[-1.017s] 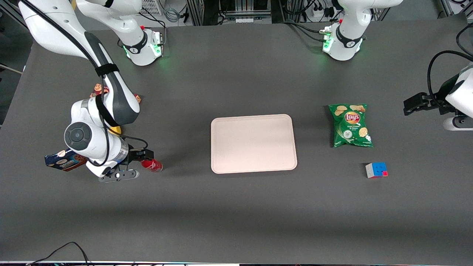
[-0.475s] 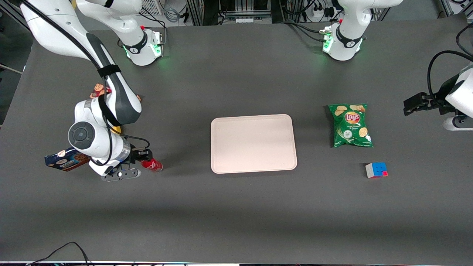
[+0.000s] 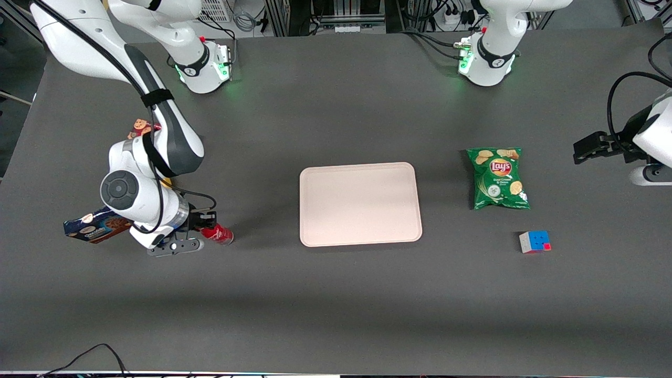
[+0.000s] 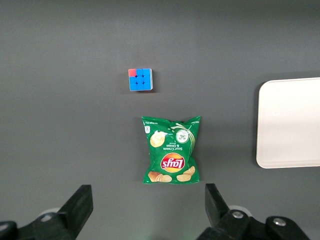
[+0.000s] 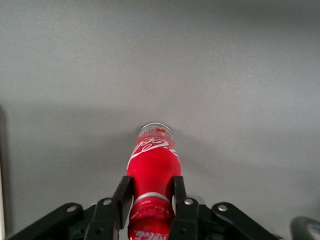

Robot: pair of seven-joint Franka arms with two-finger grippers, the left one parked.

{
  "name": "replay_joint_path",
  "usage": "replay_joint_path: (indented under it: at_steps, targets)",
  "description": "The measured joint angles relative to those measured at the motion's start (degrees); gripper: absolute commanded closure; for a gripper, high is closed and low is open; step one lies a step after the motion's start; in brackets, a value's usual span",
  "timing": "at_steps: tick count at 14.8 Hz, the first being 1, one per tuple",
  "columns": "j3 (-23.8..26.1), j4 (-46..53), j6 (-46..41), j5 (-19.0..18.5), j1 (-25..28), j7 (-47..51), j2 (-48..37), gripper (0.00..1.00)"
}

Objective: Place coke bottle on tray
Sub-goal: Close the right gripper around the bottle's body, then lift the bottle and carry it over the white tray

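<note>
Red bottle: your gripper (image 5: 150, 200) is clamped on the coke bottle (image 5: 153, 165) near its neck.
Risk: it may swing and topple on the tray (image 3: 360, 203).

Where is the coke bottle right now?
The coke bottle is between the claw fingers toward the working arm's end of the table, beside the cookie box, well short of the tray.
</note>
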Motion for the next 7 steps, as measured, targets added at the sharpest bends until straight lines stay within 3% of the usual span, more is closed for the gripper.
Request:
replay_joint_path:
  at_steps: [4,7]
  targets:
    - [0.78,0.16,-0.35,0.00,0.02,1.17,-2.66,1.00]
    - [2.00,1.78,-5.65,-0.01,0.08,2.30,-6.01,1.00]
